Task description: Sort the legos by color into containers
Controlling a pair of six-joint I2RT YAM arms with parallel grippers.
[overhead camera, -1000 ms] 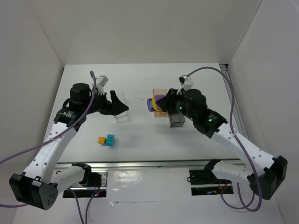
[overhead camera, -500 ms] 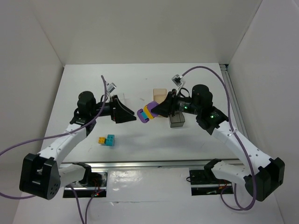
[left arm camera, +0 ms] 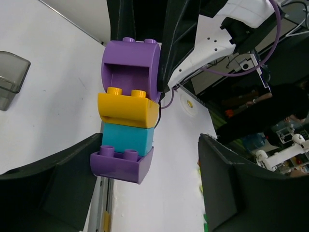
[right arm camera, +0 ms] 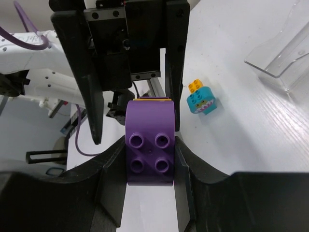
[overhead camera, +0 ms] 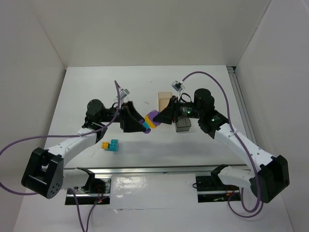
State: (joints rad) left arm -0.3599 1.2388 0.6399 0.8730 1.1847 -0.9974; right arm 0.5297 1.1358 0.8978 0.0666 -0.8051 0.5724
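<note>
My right gripper (overhead camera: 161, 117) is shut on a stacked clump of legos (overhead camera: 150, 121), held in the air above the table's middle. In the right wrist view its fingers (right arm camera: 112, 164) grip the purple end brick (right arm camera: 149, 150). In the left wrist view the clump (left arm camera: 128, 111) reads purple, yellow-orange, teal, purple. My left gripper (left arm camera: 149, 193) is open, and the clump's lower purple brick (left arm camera: 123, 164) sits between its fingers, close to the left one. A yellow and teal clump (overhead camera: 111, 145) lies on the table; it also shows in the right wrist view (right arm camera: 202, 98).
The orange-tinted bin (overhead camera: 164, 99) and the smoky grey bin (overhead camera: 182, 124) stand behind and under the right arm. The grey bin (left arm camera: 10, 77) shows in the left wrist view. The clear bin (right arm camera: 285, 53) shows in the right wrist view; the left arm hides it from above.
Both grippers have moved toward each other over the table's middle. The right one carried the clump left, and the left one's open fingers have come around its far end.
</note>
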